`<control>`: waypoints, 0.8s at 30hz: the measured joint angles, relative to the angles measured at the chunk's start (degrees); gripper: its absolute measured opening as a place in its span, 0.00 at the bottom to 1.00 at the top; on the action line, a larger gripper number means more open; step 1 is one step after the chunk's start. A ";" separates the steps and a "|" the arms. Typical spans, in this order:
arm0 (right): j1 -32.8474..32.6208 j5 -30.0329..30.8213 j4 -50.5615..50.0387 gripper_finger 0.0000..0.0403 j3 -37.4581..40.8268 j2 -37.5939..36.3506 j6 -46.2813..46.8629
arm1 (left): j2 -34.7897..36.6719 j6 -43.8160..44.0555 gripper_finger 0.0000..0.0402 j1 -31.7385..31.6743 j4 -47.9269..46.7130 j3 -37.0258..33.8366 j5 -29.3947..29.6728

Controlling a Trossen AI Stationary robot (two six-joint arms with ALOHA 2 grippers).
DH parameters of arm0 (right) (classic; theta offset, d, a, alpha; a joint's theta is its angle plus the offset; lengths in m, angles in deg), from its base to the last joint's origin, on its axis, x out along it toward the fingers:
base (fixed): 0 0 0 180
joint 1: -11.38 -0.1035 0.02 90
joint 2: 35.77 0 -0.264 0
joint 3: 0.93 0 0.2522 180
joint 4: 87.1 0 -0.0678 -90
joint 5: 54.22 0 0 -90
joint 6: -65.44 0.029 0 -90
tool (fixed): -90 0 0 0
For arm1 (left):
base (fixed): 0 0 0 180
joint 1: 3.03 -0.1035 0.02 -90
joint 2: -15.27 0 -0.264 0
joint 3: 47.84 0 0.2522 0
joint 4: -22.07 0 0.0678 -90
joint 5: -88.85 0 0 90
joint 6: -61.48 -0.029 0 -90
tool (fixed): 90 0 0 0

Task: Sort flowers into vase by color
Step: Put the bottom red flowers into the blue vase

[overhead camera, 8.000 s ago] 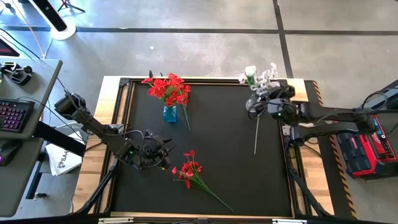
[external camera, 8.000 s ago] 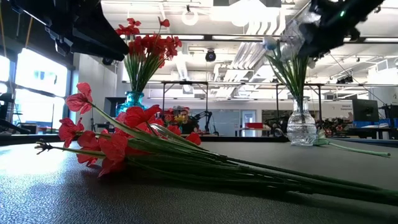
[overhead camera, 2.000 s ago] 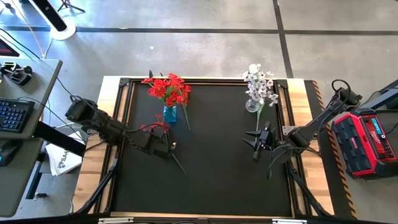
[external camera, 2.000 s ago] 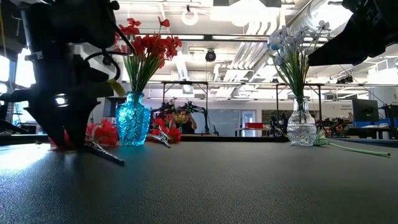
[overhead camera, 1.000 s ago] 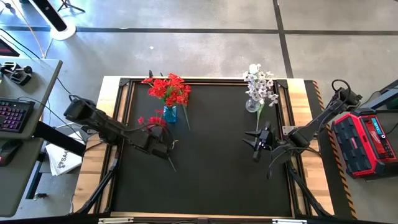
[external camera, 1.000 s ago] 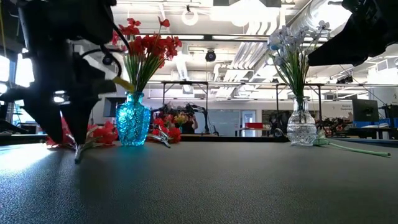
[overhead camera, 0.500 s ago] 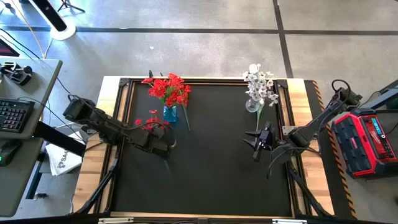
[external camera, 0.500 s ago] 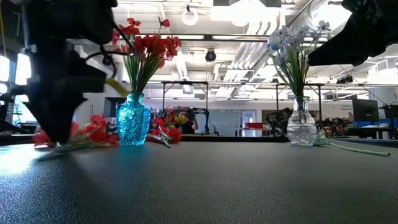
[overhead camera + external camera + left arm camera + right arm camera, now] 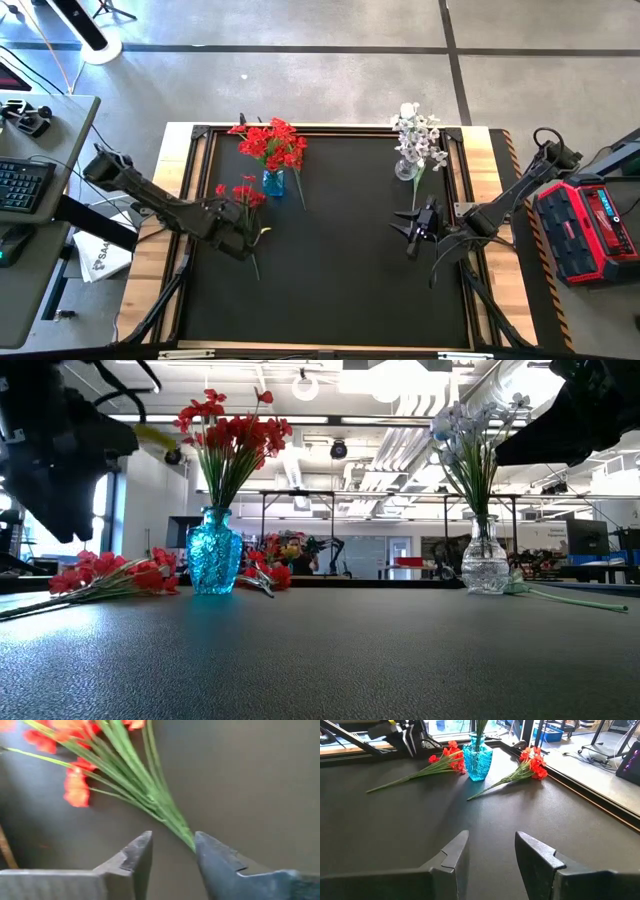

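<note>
While the left gripper (image 9: 240,243) hangs just above the mat (image 9: 340,290) with its fingers (image 9: 135,857) apart and nothing between them, a red sprig (image 9: 245,205) lies flat directly beyond it. Its stem end lies just past the fingertips; its long axis runs away from the gripper, blossoms toward the blue vase (image 9: 272,182), just beside them. That vase holds red flowers (image 9: 270,142), and another red sprig (image 9: 520,771) lies on its far side. Well apart, the right gripper (image 9: 415,228) waits, part open and empty, near the clear vase (image 9: 405,168) of white flowers (image 9: 417,132).
</note>
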State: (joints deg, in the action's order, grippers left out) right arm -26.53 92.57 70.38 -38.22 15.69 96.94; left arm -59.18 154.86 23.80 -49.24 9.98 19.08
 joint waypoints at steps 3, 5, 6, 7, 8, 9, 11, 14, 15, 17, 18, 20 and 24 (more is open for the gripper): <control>0.00 0.00 -0.02 0.32 0.00 -0.01 0.00 | -2.26 3.25 0.44 1.66 2.27 -0.18 1.46; 0.00 0.00 -0.11 0.32 0.00 -0.01 0.01 | -4.40 5.23 0.50 1.96 2.18 -0.18 1.69; 0.00 0.00 -0.17 0.32 0.00 0.01 -0.01 | -5.61 6.00 0.52 1.95 2.07 -0.20 1.79; 0.00 0.00 -0.19 0.32 0.00 0.01 -0.01 | -7.01 6.63 0.53 1.74 2.17 -0.20 1.84; 0.00 0.01 -0.20 0.32 0.00 0.01 -0.04 | -8.25 6.83 0.54 1.38 2.29 -0.20 1.77; 0.00 0.02 -0.20 0.32 0.00 0.00 -0.21 | -9.42 6.86 0.54 0.89 2.40 -0.20 1.65; 0.00 0.02 -0.24 0.32 0.00 0.01 -0.27 | -11.42 6.23 0.53 -0.10 3.12 -0.20 1.19; 0.00 0.02 -0.42 0.32 0.00 0.01 -0.31 | -13.48 3.24 0.50 -2.05 5.17 -0.20 -0.81; 0.00 0.04 -0.43 0.32 0.00 0.01 -0.31 | -13.99 1.97 0.48 -2.78 5.53 -0.20 -2.02; 0.00 0.02 -0.44 0.32 0.00 0.01 -0.33 | -15.09 0.13 0.46 -4.09 5.74 -0.20 -4.50; 0.00 0.02 -0.43 0.32 0.00 -0.01 -0.33 | -15.49 -0.60 0.44 -4.62 5.68 -0.20 -5.41; -0.01 0.02 -0.42 0.32 0.00 0.01 -0.36 | -15.94 -2.43 0.42 -5.65 6.39 -0.20 -6.47; -0.01 0.03 -0.44 0.32 0.00 0.00 -0.36 | -15.96 -6.20 0.36 -7.33 7.80 -0.16 -8.30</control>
State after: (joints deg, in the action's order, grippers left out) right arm -26.54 92.60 69.94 -38.22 15.69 96.58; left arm -75.14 148.65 16.47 -41.44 9.82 10.78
